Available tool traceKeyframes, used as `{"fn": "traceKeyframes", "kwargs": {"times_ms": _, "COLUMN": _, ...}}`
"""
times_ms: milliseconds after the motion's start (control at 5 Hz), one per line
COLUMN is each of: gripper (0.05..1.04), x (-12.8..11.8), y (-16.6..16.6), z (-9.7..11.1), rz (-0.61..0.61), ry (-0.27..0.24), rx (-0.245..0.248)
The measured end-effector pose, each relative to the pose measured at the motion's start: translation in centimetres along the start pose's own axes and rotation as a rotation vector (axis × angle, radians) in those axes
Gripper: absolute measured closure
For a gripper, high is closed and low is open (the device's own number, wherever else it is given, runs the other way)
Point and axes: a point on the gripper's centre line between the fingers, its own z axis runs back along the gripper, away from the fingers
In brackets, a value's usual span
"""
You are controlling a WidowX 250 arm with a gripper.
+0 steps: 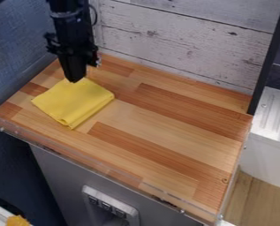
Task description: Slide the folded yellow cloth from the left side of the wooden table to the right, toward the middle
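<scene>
Currently, folded cloth [74, 102] lies at left of counter [171, 128]; gripper [75, 80] over its far edge, hiding part. Jaw state, contact: cannot tell. Plank wall [183, 46] behind; black post [269, 59], ribbed white panel [276, 110] right; clear rail [106, 167] along front.

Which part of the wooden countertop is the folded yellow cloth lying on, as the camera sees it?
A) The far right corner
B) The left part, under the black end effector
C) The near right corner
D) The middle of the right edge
B: the folded yellow cloth lies on the left part of the wooden countertop, with the black end effector hanging down at its upper edge.
</scene>
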Motion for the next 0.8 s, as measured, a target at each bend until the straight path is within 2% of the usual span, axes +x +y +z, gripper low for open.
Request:
{"fn": "traceKeyframes", "kwargs": {"times_ms": 400, "gripper": 1.020, "x": 0.0, "y": 0.2, "z": -2.5, "rz": 0.007, "ry": 0.008, "rx": -0.018}}
{"fn": "traceKeyframes", "kwargs": {"times_ms": 800, "gripper": 1.020, "x": -0.1, "y": 0.4, "z": -4.2, "rz": 0.014, "ry": 0.003, "rx": -0.025}}
